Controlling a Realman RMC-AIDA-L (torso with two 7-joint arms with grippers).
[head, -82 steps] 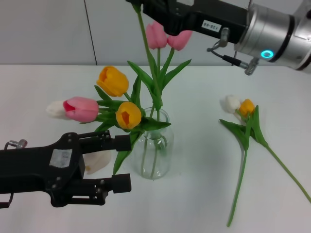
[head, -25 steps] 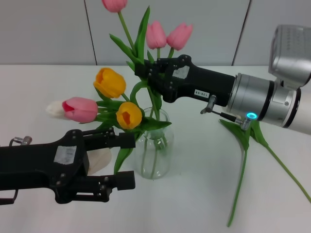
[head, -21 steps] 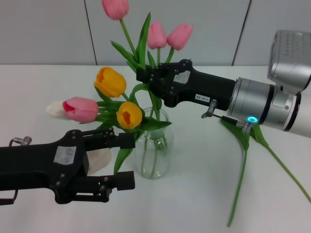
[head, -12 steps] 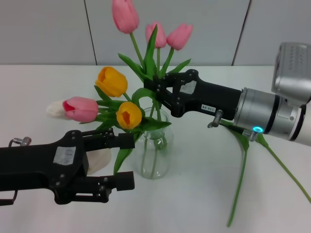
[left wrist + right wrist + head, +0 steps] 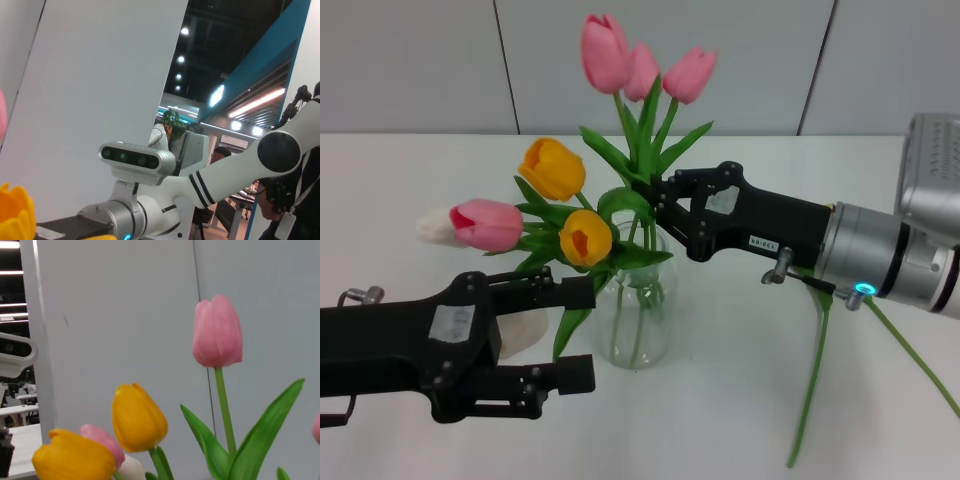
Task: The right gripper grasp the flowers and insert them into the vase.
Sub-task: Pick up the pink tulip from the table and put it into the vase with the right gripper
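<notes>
My right gripper [image 5: 654, 199] reaches in from the right, just above the mouth of the clear glass vase [image 5: 638, 312], and is shut on the stem of a pink tulip [image 5: 603, 52]. That tulip stands nearly upright, its stem running down into the vase neck. Two more stems of the flowers [image 5: 814, 372] lie on the table at the right, their heads hidden behind my right arm. My left gripper [image 5: 582, 333] stays raised at the left of the vase, open and not touching it. A pink tulip head [image 5: 217, 332] shows in the right wrist view.
The vase also holds two pink tulips [image 5: 688, 75], two big yellow-orange tulips [image 5: 552, 168] and a pink and a white tulip [image 5: 485, 223] leaning left. A white petal [image 5: 525, 332] shows behind my left fingers. A grey wall stands behind the white table [image 5: 720, 420].
My right gripper has come down and drawn back to the right with the pink tulip. The tulip has swung from leaning left to nearly upright, its stem lower in the vase. My left arm stayed put.
</notes>
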